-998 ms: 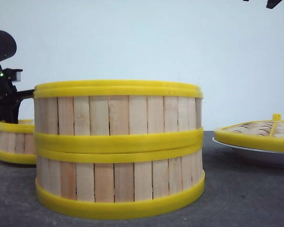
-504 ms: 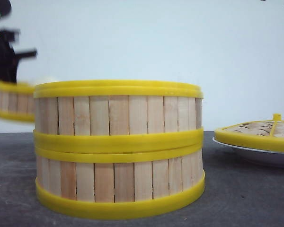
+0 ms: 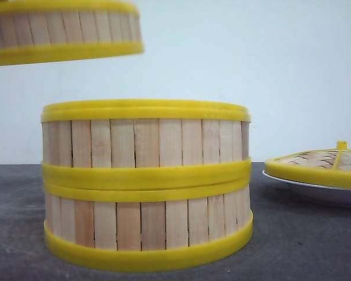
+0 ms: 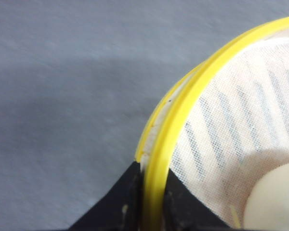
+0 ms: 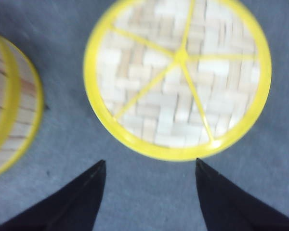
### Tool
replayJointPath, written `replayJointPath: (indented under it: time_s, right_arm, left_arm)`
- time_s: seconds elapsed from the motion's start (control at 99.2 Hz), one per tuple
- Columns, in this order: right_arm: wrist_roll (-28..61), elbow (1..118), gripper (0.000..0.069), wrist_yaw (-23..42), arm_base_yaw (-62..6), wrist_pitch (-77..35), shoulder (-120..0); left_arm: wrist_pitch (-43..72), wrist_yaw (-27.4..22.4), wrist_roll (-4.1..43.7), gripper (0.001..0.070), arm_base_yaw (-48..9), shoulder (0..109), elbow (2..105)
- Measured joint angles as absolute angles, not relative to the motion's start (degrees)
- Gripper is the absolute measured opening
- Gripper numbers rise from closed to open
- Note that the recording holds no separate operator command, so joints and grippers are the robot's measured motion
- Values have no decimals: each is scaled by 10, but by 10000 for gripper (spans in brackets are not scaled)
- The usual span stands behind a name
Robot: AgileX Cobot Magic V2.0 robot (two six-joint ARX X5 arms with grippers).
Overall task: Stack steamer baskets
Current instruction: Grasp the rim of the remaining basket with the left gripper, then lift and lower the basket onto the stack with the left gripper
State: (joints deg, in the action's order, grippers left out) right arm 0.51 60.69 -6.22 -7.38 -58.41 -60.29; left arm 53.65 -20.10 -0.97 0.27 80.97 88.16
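Two steamer baskets [image 3: 146, 181] stand stacked on the table in the middle of the front view; part of that stack [image 5: 12, 101] shows at the edge of the right wrist view. A third steamer basket [image 3: 61, 29] hangs in the air at the upper left, above and left of the stack. In the left wrist view my left gripper [image 4: 151, 185] is shut on that basket's yellow rim [image 4: 192, 96], one finger on each side of the wall. A white cloth lines its inside. My right gripper [image 5: 150, 166] is open above the bare table, with nothing between its fingers.
A flat woven lid with a yellow rim and knob [image 3: 322, 161] lies on a white plate [image 3: 316, 190] at the right of the front view. The same lid [image 5: 178, 77] lies just beyond my right fingertips. The table is dark grey.
The third basket has risen from the table at the far left to high in the air and has moved right, toward the stack. The stack and lid have not moved.
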Motion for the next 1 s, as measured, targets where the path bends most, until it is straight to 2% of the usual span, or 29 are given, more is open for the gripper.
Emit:
replayJointPath:
  time_s: [0.111, 0.212, 0.323, 0.464, 0.998]
  right_arm:
    - [7, 584, 458, -63, -70, -562, -603]
    - [7, 577, 483, -63, -70, -550, -603]
    - [7, 577, 488, -63, -70, -537, -602]
    - [7, 577, 488, -63, -70, -531, -602]
    - [11, 577, 488, -63, -70, -529, -602]
  left_arm:
    - [569, -197, -22, 24, -34, 813, 882]
    - [571, -189, -26, 24, -77, 817, 882]
    - [572, -163, -29, 24, -123, 817, 882]
    - [591, -153, -31, 24, -163, 824, 882]
    - [586, -150, -34, 24, -226, 913, 882]
